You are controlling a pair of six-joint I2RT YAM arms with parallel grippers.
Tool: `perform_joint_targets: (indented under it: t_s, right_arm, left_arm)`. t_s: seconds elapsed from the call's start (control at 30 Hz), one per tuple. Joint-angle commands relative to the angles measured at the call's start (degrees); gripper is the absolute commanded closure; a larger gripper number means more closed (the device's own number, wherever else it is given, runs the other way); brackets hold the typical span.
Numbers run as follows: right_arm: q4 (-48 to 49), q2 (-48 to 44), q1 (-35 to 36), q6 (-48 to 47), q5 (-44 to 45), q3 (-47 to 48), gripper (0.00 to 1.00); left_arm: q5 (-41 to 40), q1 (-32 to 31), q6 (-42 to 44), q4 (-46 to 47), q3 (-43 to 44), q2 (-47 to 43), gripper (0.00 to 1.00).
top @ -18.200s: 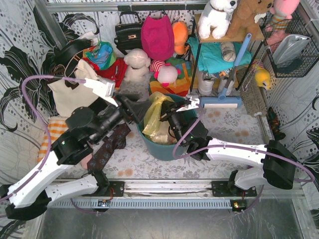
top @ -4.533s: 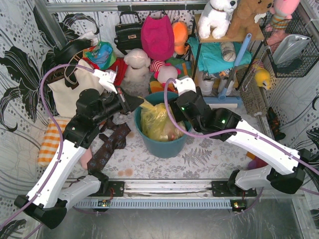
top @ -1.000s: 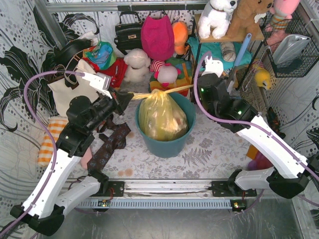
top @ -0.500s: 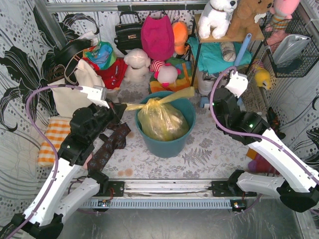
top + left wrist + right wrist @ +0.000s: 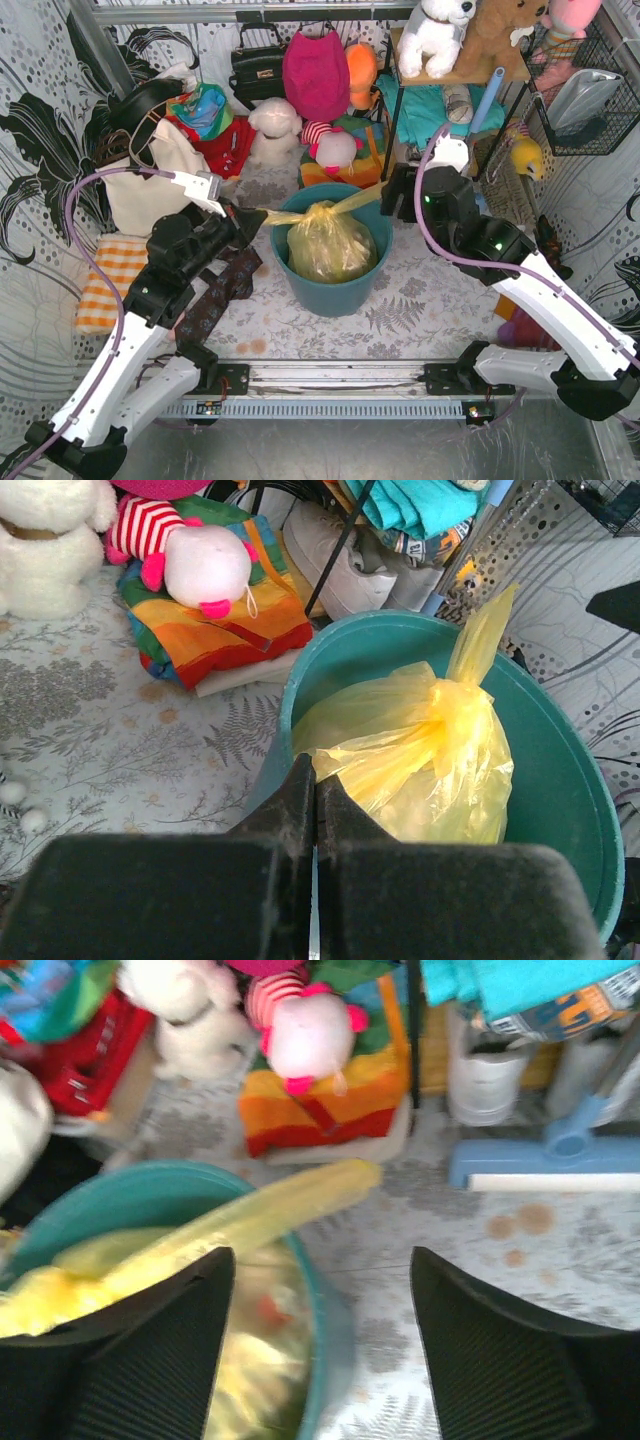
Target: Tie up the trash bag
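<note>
Pinching trash bag (image 5: pixel 430 750), seemingly: left hand (image 5: pixel 313 772)

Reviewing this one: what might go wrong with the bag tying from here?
1. The right gripper is open, and the right tail of the bag lies free just ahead of its fingertips. The knot may end up loose or slip.
2. The left gripper is shut on the taut left tail. Pulling from one side alone could tip the bin or drag the bag out.
3. The thin plastic could tear at that pinch.
</note>
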Motion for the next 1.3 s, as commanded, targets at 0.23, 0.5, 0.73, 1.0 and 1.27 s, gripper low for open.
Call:
perform_joint_targets:
  t_s: [0.23, 0.5, 0.73, 1.0, 1.27]
  right_arm:
    - [10.8, -1.4, -7.0, 28.9, -8.5, -8.3, 0.03]
    - [30.5, -1.2, -15.4, 36.9, -20.5, -21.2, 0.03]
    - [38.9, 1.1, -15.9, 39.7, -26.5, -24.2, 0.23]
    - [40.6, -0.5, -16.1, 40.7, -27.0, -26.0, 0.69]
    - [31.8, 0.0, -16.2, 29.2, -23.3, -15.3, 1.0]
  left_arm:
    - [5.5, 0.2, -3.8, 8.0, 0.0, 0.8, 1.0]
    - [9.1, 0.2, -5.4, 10.6, -1.5, 2.0, 1.0]
    - [9.2, 0.3, -5.6, 11.3, -1.4, 2.5, 1.0]
    - [9.5, 0.2, -5.6, 11.2, -1.3, 3.5, 1.0]
    - [6.6, 0.2, -4.0, 6.9, 4.1, 3.0, 1.0]
